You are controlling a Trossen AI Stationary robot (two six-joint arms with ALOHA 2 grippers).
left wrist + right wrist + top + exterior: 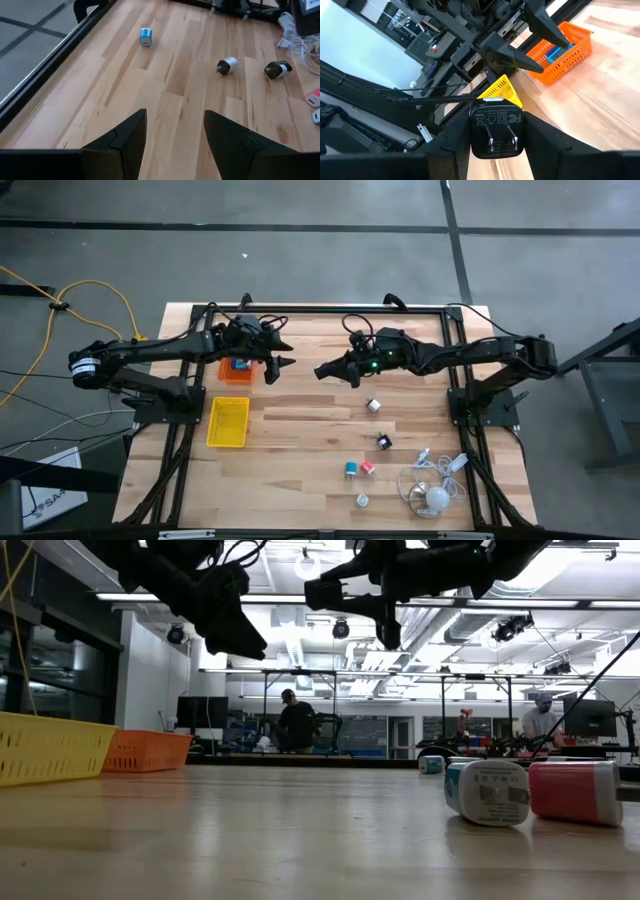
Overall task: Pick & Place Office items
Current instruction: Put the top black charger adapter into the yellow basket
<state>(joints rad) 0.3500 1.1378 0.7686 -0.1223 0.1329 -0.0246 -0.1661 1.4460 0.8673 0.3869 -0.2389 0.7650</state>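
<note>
Office items lie mostly right of the orange tray (236, 370) on the wooden surface (300, 440), with a blue piece (240, 364) inside it. Left gripper (281, 356) hangs just right of that tray, fingers spread, empty. Further right, the right gripper (322, 370) is clenched around a black plug adapter (496, 128), raised off the surface.

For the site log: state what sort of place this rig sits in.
Probably a robotics lab or workshop. Past the wooden table the low view shows a large open hall with exposed ceiling ducts, more metal frames, monitors and people at benches.
</note>
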